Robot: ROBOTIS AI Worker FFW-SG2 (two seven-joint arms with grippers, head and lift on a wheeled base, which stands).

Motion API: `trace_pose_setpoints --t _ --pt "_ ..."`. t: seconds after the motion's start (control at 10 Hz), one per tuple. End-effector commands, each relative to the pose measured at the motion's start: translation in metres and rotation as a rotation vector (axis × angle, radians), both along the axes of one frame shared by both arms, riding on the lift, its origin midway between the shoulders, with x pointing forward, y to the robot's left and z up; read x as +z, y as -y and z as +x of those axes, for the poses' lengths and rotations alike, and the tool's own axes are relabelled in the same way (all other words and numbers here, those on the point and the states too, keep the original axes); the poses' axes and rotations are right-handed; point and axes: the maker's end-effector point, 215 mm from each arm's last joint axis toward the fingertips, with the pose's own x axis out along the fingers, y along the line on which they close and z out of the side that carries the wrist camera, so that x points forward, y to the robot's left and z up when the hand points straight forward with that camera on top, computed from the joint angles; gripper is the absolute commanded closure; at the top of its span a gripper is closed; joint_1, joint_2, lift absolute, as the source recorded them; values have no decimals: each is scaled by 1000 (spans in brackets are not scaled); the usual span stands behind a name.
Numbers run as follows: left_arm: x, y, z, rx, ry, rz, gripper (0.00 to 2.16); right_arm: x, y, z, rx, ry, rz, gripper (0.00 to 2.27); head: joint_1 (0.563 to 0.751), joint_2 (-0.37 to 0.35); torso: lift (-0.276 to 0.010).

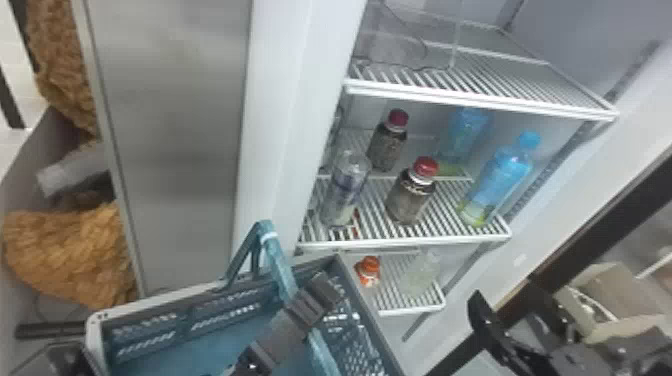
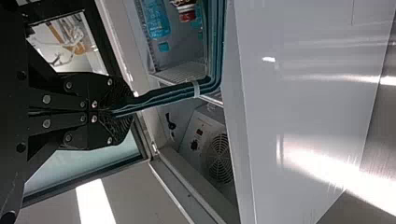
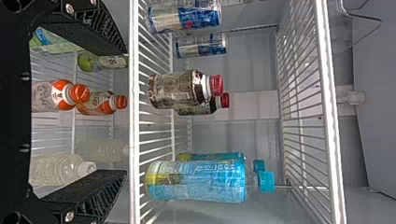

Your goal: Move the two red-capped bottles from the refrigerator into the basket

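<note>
Holding the basket handle (image 2: 168, 93) in our left fingers (image 2: 95, 84), right fingers (image 3: 95, 191) wide, we're probably zero-for-two; basket's (image 1: 200, 347) half-hidden, but both red-capped bottles (image 1: 410, 200) sit shelved.

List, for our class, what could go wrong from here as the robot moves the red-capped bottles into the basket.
The left gripper holds the basket by its handle, so the basket may swing or tilt when a bottle lands in it.

The rear red-capped bottle stands behind the front one; reaching for it first could topple the front one, which might bump the blue bottle beside it.
</note>
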Motion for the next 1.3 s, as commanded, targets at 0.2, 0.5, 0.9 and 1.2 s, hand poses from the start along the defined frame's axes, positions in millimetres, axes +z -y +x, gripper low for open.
trace_pose_setpoints --t 0.2,0.5,0.9,1.2 --pt "0 -1 0 1 -2 -4 1204 1 2 5 -5 8 -4 101 695 -350 0" --pt "0 -1 0 4 -5 -6 1204 -2 0 8 -5 10 7 96 695 -350 0" --pt "0 -2 0 1 -6 -8 1204 9 1 35 -22 68 19 93 695 -350 0" --pt "0 -1 0 -3 -7 -8 1204 13 -2 62 -35 81 12 93 695 -350 0"
